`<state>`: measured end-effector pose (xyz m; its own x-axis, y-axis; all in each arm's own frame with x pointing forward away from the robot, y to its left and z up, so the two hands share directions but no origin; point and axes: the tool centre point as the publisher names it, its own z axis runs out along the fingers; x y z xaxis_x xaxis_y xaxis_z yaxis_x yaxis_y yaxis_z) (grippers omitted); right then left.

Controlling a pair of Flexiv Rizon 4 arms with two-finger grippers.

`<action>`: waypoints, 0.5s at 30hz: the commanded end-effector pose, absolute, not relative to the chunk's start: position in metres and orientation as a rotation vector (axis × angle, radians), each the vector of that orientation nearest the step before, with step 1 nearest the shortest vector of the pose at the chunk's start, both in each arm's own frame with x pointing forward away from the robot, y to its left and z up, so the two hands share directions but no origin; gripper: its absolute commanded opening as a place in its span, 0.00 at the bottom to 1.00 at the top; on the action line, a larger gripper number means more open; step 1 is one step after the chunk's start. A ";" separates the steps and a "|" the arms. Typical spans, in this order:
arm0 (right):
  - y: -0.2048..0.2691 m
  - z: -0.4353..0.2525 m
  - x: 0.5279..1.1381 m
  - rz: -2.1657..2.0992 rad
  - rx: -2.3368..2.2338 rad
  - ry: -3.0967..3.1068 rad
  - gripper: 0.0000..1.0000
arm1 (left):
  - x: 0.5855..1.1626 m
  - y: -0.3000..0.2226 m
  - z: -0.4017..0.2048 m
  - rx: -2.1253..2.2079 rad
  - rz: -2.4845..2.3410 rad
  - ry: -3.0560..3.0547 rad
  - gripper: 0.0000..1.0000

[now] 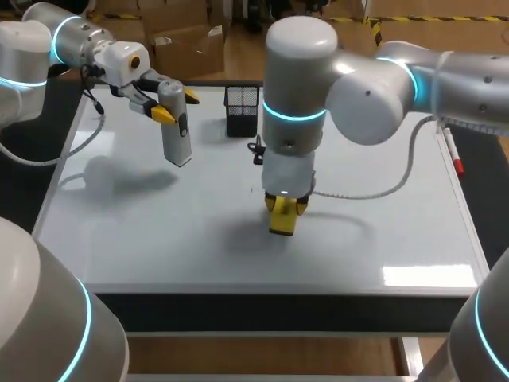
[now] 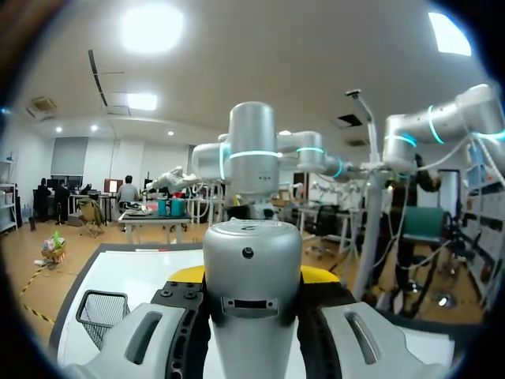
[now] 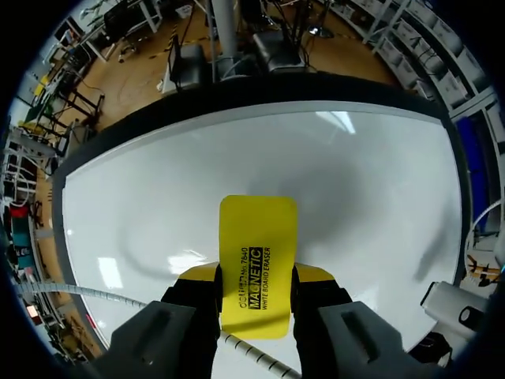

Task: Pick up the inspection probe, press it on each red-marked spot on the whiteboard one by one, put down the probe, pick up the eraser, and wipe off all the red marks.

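Whiteboard (image 1: 159, 239) beneath eraser (image 3: 258, 237) in right tool (image 3: 256, 273); probe (image 1: 177, 135) in left tool (image 1: 176, 105).

Only print showing is on the yellow eraser (image 3: 258, 260): black capitals running lengthwise down its face, one bold line with smaller lines alongside. In the head view it's too small to read.

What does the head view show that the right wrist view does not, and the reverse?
Only the head view: the black mesh basket and the left claw's grip on the probe. Only the right wrist view: the printed face of the eraser, with a yellow fingertip on each side. A grey thing beside the claw may be the probe. Both: the right claw, the eraser, the red marker and the whiteboard.
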<state>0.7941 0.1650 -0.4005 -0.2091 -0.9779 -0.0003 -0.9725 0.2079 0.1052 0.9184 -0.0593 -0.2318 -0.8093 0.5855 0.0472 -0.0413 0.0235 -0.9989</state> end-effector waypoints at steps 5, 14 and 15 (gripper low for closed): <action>0.190 -0.411 0.796 -0.135 1.984 -2.329 0.00 | 0.919 -0.059 -0.230 -0.554 1.832 -1.857 0.00; 0.196 -0.420 0.794 -0.166 2.015 -2.294 0.00 | 0.919 -0.059 -0.230 -0.554 1.832 -1.857 0.00; 0.195 -0.422 0.793 -0.168 2.017 -2.289 0.00 | 0.919 -0.059 -0.230 -0.554 1.832 -1.857 0.00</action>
<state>0.7912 0.1951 -0.4181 -0.1300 -0.9915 -0.0096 -0.9825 0.1275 0.1358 0.9184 -0.0593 -0.2318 -0.8092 0.5856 0.0472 -0.0413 0.0235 -0.9989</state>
